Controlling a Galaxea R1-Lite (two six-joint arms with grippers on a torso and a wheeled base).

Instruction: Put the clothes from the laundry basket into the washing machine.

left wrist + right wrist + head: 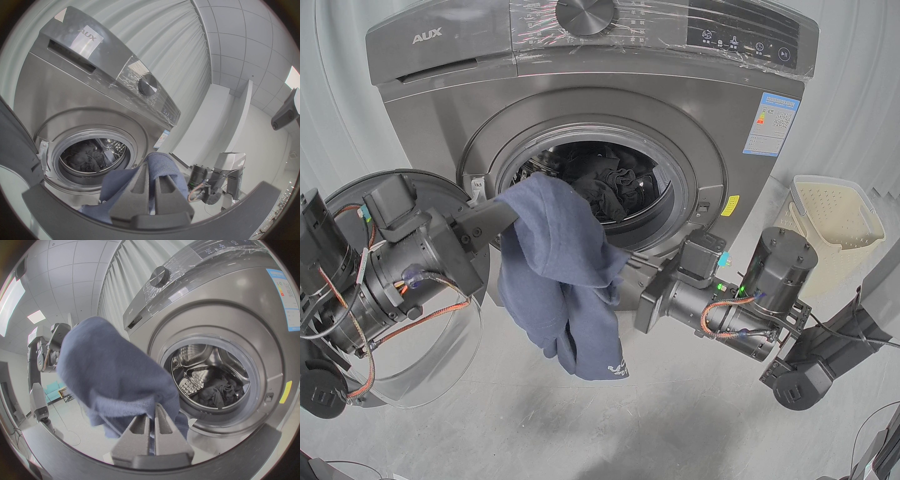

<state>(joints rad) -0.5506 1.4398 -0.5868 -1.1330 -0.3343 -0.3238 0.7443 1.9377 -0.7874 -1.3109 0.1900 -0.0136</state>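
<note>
A blue garment (565,269) hangs in front of the washing machine (587,94), held by both arms. My left gripper (512,209) is shut on its upper edge near the drum opening's left rim; in the left wrist view the blue garment (162,165) bunches over the left gripper (152,176). My right gripper (622,269) is shut on the cloth's right side, lower down; the right wrist view has the blue garment (112,374) draped above the right gripper (152,418). Dark clothes (609,184) lie inside the drum (215,377).
The round door (394,294) stands open at the left, behind my left arm. A cream laundry basket (837,225) sits on the floor to the machine's right. Grey floor (600,425) spreads in front.
</note>
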